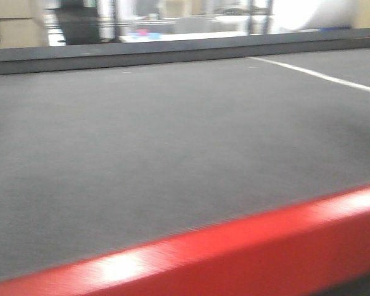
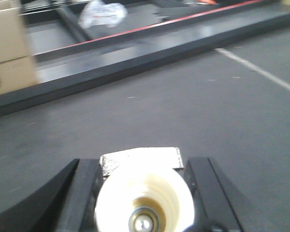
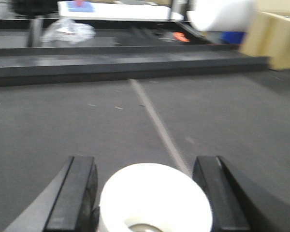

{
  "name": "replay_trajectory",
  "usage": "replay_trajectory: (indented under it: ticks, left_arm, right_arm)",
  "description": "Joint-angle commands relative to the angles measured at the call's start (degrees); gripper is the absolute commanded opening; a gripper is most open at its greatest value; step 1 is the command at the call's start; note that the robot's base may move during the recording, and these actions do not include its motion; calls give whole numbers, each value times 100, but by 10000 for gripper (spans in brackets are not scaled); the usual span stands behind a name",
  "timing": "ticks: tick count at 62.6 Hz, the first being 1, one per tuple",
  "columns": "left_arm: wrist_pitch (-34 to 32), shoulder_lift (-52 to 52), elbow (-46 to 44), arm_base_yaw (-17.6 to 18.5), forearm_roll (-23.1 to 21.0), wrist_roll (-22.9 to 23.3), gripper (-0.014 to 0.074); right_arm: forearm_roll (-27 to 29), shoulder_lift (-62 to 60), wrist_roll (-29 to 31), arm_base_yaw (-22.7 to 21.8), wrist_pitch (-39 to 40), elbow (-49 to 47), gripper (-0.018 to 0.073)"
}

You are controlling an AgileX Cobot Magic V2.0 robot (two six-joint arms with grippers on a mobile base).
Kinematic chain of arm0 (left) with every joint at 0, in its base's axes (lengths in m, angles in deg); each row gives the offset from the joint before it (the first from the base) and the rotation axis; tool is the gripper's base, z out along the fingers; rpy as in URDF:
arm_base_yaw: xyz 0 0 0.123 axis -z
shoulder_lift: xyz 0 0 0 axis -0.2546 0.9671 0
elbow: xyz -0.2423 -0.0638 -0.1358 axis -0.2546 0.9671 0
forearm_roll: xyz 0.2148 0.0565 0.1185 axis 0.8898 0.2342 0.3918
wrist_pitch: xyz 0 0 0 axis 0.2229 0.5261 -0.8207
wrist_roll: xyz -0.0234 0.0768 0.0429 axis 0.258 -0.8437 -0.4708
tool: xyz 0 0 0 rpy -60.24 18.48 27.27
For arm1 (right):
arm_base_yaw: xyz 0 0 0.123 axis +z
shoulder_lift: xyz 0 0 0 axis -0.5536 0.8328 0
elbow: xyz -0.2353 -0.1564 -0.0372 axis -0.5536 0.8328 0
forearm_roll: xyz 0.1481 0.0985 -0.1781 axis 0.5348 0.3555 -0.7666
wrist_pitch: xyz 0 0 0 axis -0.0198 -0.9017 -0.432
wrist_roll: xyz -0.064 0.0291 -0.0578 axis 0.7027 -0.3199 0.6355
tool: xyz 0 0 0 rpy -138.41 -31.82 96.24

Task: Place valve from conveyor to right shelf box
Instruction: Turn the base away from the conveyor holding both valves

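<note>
Item: valve (image 2: pixel 144 198), white cap toward the lens with the silvery body behind it, held between the fingers of the left gripper (image 2: pixel 143 166), which press narrowly on its sides above the conveyor (image 1: pixel 172 135). The right gripper (image 3: pixel 145 169) likewise clamps a second valve (image 3: pixel 152 198). Step, as judged: pick-up done, carry in hand. The next move calls for a steady swing right to the shelf box, not in view, then release over it.

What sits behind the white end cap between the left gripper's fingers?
The valve's silvery metal body, then conveyor belt. The cap hides the rest of the body.
</note>
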Motion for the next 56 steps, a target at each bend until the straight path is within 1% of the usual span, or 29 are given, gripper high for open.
replay_trajectory:
  ticks: [1, 56]
  left_arm:
    - [-277, -50, -66, 36, -67, 41, -111]
    - [-277, -50, -66, 36, -67, 41, -111]
  right_arm:
    - [-36, -110, 38, -37, 434, -68, -162]
    - [-36, -110, 38, -37, 434, -68, -162]
